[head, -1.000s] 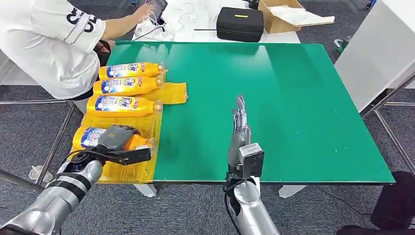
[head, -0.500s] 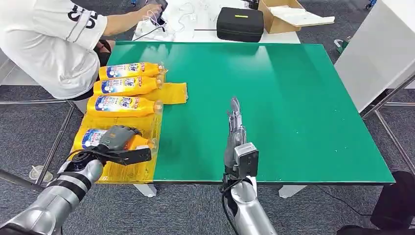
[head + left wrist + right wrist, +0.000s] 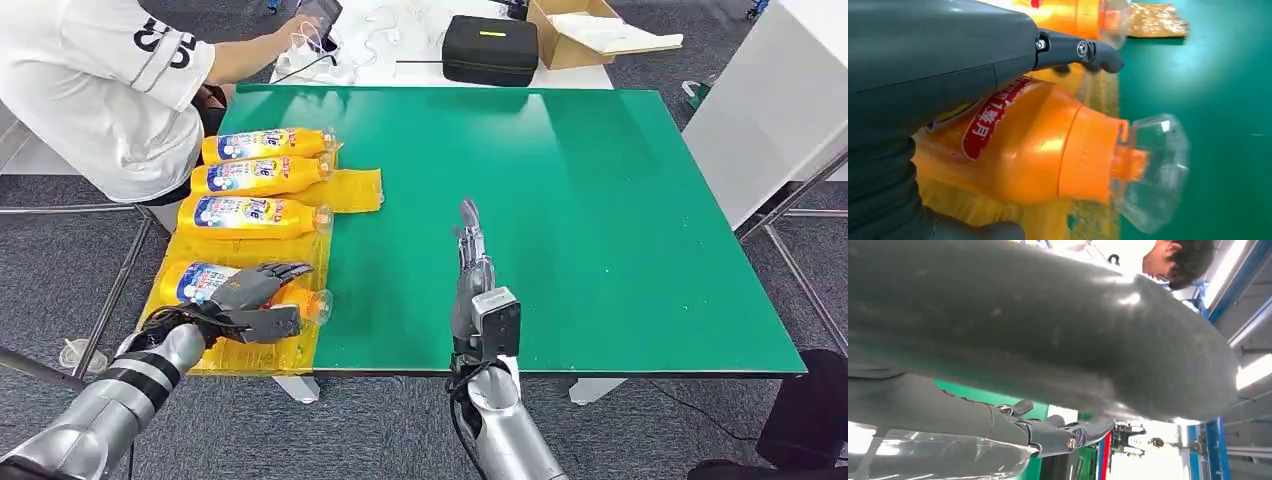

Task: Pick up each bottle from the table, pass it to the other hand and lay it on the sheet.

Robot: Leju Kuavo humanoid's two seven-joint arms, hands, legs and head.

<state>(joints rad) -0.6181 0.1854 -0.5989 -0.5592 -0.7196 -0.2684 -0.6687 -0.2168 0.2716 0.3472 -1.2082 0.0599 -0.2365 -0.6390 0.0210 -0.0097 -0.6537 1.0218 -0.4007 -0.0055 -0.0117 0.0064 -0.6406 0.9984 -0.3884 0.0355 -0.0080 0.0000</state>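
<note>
The green table (image 3: pixel 600 220) carries a yellow sheet (image 3: pixel 352 188) along its left edge, and four orange detergent bottles lie on it in a row. Three of them (image 3: pixel 250 178) rest farther away, beside a seated person (image 3: pixel 95 90). The nearest bottle (image 3: pixel 205 282) lies on its side at the sheet's near end, its clear cap (image 3: pixel 318 303) pointing toward the green surface.

The left hand (image 3: pixel 250 298) lies over this nearest bottle with its fingers spread. In the left wrist view the index finger arches above the orange shoulder (image 3: pixel 1048 150) rather than pressing into it, so the hold looks slack, though contact on the far side of the bottle is hidden. The right hand (image 3: pixel 470 255) is over the bare table, well apart from the bottles, fingers straight and together, holding nothing.

The step appears to be setting this bottle down. To finish it well, the fingers should open fully and lift straight up off the round body, so that nothing nudges it into a roll toward the sheet's edge or against the neighbouring bottle.
</note>
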